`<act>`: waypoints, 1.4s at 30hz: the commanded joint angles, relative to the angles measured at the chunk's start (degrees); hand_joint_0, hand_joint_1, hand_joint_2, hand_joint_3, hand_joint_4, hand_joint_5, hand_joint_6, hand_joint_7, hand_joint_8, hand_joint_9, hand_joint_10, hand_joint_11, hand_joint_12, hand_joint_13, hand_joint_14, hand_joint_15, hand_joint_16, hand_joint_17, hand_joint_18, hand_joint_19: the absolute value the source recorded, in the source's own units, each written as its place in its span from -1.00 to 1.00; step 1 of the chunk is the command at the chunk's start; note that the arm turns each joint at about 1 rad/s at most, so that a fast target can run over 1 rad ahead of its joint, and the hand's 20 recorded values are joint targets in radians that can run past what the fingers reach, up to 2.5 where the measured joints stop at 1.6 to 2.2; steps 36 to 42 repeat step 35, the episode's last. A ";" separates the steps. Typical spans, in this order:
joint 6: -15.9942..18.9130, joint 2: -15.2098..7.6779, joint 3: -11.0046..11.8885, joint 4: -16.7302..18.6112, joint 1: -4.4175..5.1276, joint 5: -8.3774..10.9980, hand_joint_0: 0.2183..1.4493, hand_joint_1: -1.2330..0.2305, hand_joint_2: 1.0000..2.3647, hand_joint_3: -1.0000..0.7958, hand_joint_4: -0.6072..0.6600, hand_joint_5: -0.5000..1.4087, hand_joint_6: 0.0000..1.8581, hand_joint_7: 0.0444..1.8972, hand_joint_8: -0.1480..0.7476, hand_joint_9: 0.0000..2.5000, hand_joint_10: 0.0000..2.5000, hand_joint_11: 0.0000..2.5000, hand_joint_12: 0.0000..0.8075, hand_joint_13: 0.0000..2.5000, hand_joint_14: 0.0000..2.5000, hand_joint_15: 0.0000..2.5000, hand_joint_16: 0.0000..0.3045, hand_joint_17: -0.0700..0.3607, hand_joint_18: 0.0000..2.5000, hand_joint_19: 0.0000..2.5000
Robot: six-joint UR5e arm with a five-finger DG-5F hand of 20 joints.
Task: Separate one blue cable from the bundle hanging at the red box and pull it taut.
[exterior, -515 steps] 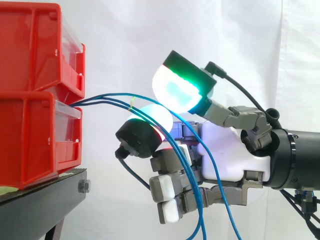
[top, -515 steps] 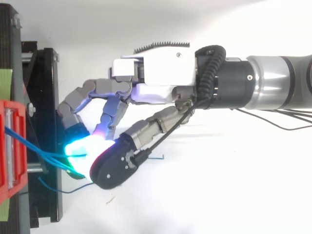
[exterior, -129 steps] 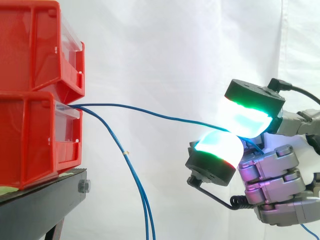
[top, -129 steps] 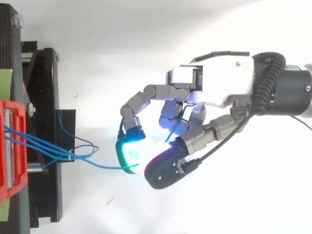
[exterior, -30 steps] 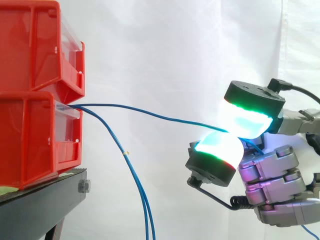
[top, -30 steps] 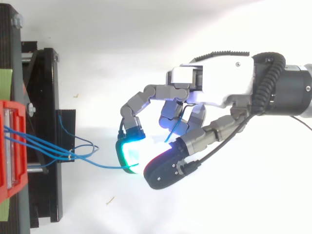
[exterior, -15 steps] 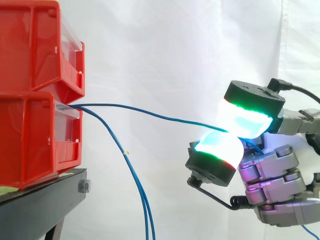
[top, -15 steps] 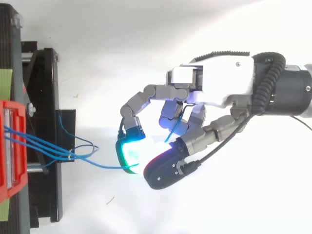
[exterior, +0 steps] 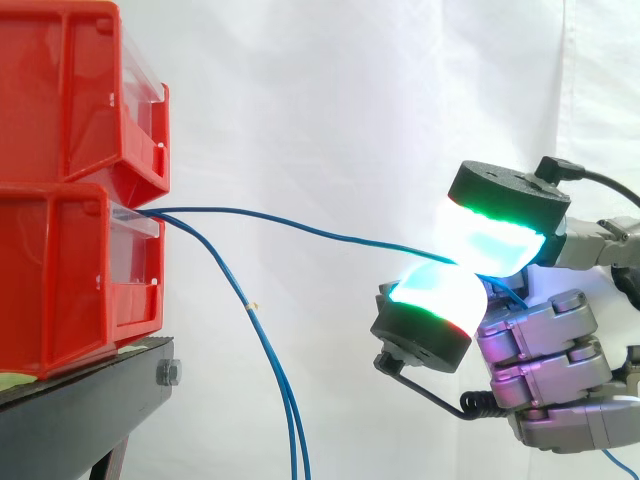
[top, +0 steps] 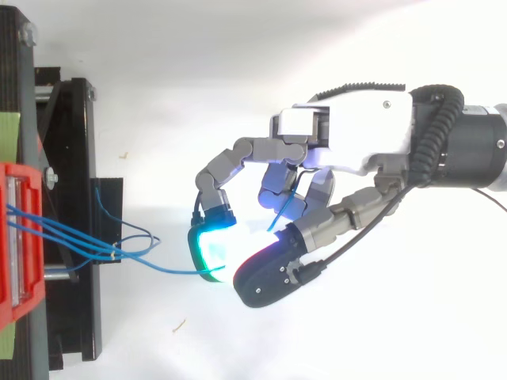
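Two red bins (exterior: 70, 190) are stacked at the left on a black stand (exterior: 80, 410). Blue cables come out of the lower bin's front. One blue cable (exterior: 320, 232) runs nearly straight to the right, sloping slightly down, into my hand (exterior: 545, 350). The hand is shut on it: the cable is pinched between a green-glowing fingertip (exterior: 495, 240) above and a thumb pad (exterior: 435, 300) below. In the top view the same cable (top: 170, 271) leads from the bin to the glowing pads of the hand (top: 348, 138). The other blue cables (exterior: 270, 370) hang down from the bin in a curve.
A white curtain forms the backdrop. The red bin's edge (top: 16, 237) and the black stand (top: 67, 198) lie along the left of the top view. The arm (top: 467, 150) enters from the right.
Since 17 s ago the hand has drawn back to the right with one cable, separating it from the hanging ones. Over the last second nothing has moved.
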 commanded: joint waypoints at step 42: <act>0.00 -0.01 0.04 0.00 0.00 0.00 -0.32 -0.35 -0.99 0.15 -0.30 -0.61 -0.05 0.22 0.11 0.11 0.54 0.41 -0.05 0.08 0.56 0.34 -0.60 -0.04 0.22 -0.05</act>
